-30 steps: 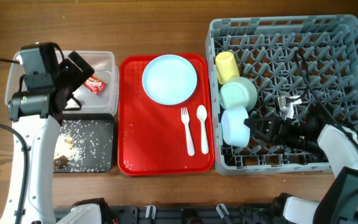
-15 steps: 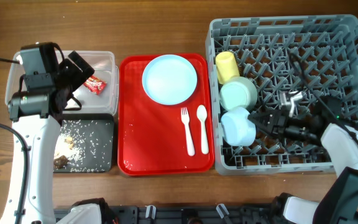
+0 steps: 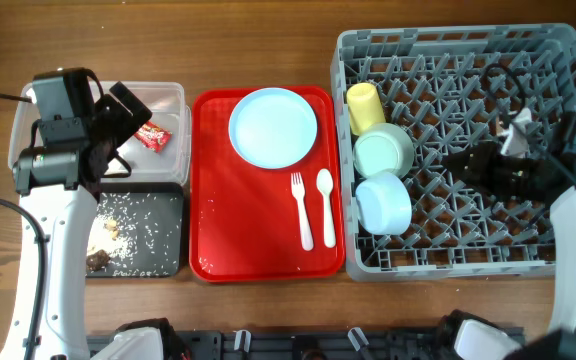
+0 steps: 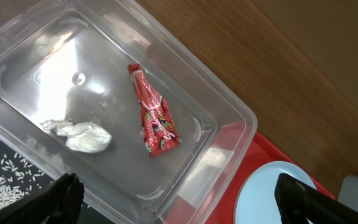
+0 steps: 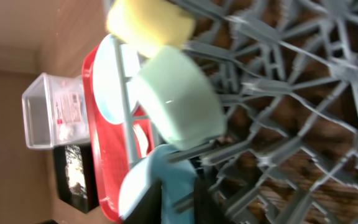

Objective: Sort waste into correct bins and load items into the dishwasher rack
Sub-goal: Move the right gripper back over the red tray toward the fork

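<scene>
A: Where is the waste seen?
B: The red wrapper and white tissue are seen lying apart in the clear tub. Rice scraps are scattered in the black tray beside it.
A: And the dishes?
B: The yellow cup, green bowl and blue bowl are lined along the left side of the rack. The plate, fork and spoon are laid on the red tray.
A: The grippers?
B: The left gripper is held wide open over the tub, with nothing gripped. The right gripper is seen over the rack; it is nearly closed.
</scene>
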You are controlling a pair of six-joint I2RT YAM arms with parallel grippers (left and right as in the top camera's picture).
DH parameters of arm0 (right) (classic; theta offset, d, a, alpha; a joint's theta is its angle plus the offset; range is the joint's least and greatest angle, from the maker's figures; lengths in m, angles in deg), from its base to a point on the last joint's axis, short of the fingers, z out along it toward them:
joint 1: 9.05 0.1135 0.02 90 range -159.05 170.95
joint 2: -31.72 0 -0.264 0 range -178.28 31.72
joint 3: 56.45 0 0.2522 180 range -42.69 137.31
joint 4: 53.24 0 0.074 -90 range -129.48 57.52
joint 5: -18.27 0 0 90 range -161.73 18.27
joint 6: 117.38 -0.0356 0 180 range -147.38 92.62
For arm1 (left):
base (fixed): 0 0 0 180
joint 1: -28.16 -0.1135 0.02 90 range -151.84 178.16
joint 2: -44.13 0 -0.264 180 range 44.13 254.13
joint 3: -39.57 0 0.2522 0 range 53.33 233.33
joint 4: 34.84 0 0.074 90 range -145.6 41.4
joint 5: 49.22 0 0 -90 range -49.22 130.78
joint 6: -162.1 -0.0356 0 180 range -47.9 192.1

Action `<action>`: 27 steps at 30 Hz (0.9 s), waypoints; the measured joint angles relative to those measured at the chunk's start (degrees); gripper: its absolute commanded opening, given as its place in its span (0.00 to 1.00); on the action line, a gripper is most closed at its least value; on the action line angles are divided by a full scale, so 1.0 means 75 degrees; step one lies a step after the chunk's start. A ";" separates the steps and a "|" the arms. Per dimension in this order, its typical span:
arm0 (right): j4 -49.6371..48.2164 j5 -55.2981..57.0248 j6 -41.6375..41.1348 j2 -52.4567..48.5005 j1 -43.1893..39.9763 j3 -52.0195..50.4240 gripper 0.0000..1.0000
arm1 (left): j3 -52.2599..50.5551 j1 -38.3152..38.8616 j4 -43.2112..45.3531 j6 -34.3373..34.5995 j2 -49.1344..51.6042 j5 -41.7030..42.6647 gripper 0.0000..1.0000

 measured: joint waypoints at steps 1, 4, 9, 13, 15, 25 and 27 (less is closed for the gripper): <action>0.0117 0.0044 0.0050 0.0157 0.0192 0.0026 0.04 | 0.0000 0.0000 0.0000 0.0000 0.0000 0.0000 1.00; 0.0519 0.0122 0.0207 0.0577 0.1014 0.0029 0.04 | 0.0000 0.0000 0.0000 0.0003 0.0000 0.0000 1.00; 0.0653 0.0254 0.0312 0.0667 0.2480 0.0026 0.05 | 0.0000 0.0000 0.0000 0.0000 0.0000 0.0000 1.00; 0.0527 0.0801 0.0050 0.0647 0.3485 -0.0047 0.06 | 0.0000 0.0000 -0.0003 0.0000 0.0000 0.0003 1.00; 0.0513 0.1239 -0.0175 0.0592 0.3914 -0.0090 0.06 | 0.0000 0.0000 0.0000 0.0000 0.0000 0.0000 1.00; 0.0254 0.2253 -0.0761 0.0137 0.4468 -0.0134 0.10 | 0.0000 0.0000 0.0000 0.0000 0.0000 0.0000 1.00; 0.0286 0.2576 -0.0909 0.0020 0.4468 -0.0149 0.13 | 0.0000 0.0000 0.0000 0.0000 0.0000 0.0000 1.00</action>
